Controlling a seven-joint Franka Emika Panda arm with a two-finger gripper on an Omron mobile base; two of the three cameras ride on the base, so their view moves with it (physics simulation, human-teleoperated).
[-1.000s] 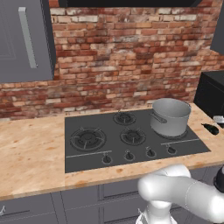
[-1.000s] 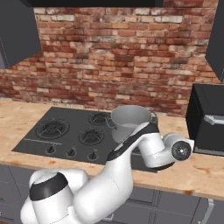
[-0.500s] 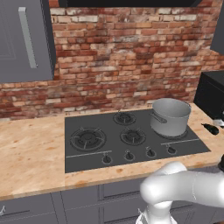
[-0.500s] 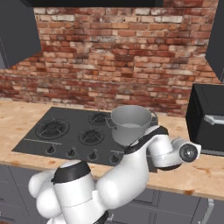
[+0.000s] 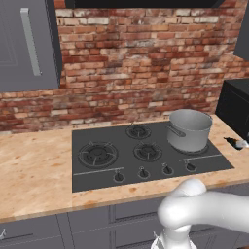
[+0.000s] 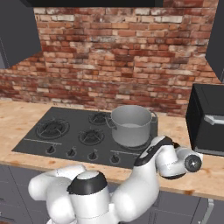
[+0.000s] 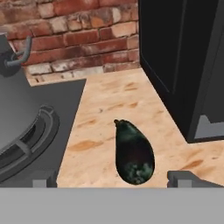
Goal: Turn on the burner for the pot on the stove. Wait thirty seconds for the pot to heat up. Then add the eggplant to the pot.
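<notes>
The nearly black eggplant (image 7: pixel 133 152) lies on the wooden counter just right of the stove (image 7: pixel 65 113), stalk end pointing away from me. My gripper (image 7: pixel 111 181) hovers low over it and is open. The eggplant sits between the two fingertips (image 7: pixel 181 178), nearer the right one, and nothing is gripped. The grey metal pot (image 5: pixel 188 129) stands on the stove's (image 5: pixel 97 172) right burner, also seen as the pot (image 6: pixel 131 124) and the pot (image 7: pixel 13 109). The eggplant (image 5: pixel 237 143) shows at the counter's right edge.
A black box-shaped appliance (image 6: pixel 208 118) stands on the counter right of the eggplant, close to my right finger as the appliance (image 7: pixel 183 65). Small knobs (image 5: pixel 142 172) line the stove's front edge. Brick wall behind; dark cabinets (image 5: pixel 26 44) hang above.
My arm has stretched further right and lower, carrying the hand past the pot toward the counter beside the black appliance. The gripper stayed open; pot and eggplant have not moved.
</notes>
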